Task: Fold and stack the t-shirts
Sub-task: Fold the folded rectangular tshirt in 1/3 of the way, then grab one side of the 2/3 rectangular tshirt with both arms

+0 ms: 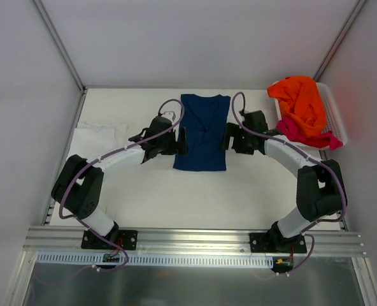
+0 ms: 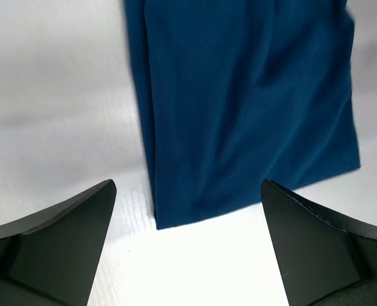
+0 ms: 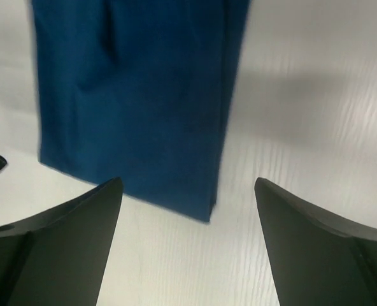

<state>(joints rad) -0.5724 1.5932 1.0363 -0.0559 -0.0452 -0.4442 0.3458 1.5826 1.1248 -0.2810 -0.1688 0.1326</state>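
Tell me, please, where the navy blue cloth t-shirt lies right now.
In the top external view the navy blue cloth t-shirt lies flat mid-table, towards the far edge, between the open left gripper and the open right gripper.

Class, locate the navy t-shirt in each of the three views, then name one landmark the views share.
Top external: navy t-shirt lies flat, middle of the picture.
Left wrist: navy t-shirt fills the upper middle and right.
Right wrist: navy t-shirt fills the upper left and middle.
Shared landmark: the white table beneath it.

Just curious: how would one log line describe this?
navy t-shirt folded lengthwise | left jaws open | right jaws open | both flanking it
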